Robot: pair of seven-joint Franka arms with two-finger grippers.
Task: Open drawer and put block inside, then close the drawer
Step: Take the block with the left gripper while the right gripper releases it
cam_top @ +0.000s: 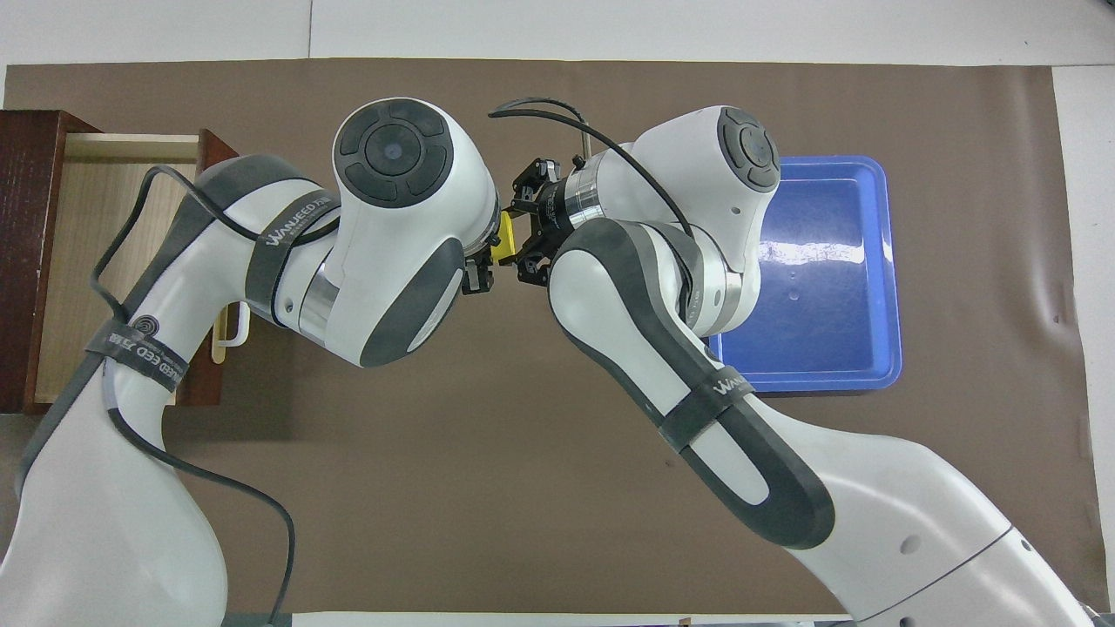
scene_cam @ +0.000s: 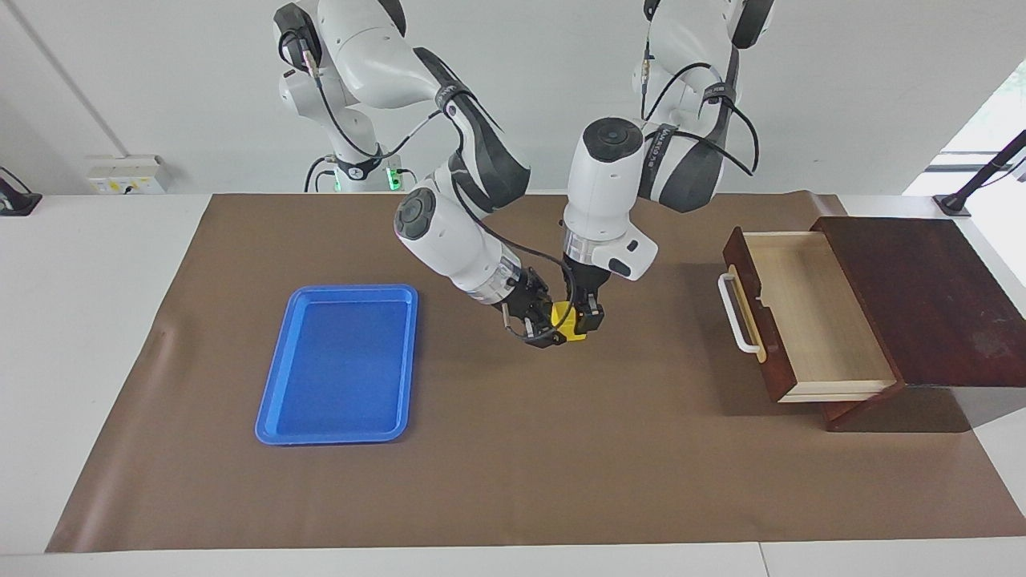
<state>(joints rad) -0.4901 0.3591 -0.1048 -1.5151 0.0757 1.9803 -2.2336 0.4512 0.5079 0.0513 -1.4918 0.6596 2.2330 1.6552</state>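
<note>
The small yellow block (scene_cam: 565, 324) hangs a little above the brown mat near the middle of the table, between both grippers. My right gripper (scene_cam: 539, 324) comes in tilted from the blue tray's side and is shut on the block. My left gripper (scene_cam: 587, 316) points straight down and meets the block from the drawer's side. The block also shows in the overhead view (cam_top: 503, 237) between the two wrists. The drawer (scene_cam: 809, 320) is pulled open, with its light wood interior empty and its white handle (scene_cam: 733, 314) facing the middle. The left arm partly covers it in the overhead view (cam_top: 96, 252).
The dark wooden box (scene_cam: 922, 296) that holds the drawer stands at the left arm's end of the table. An empty blue plastic tray (scene_cam: 337, 439) lies on the mat toward the right arm's end and also shows in the overhead view (cam_top: 893, 261).
</note>
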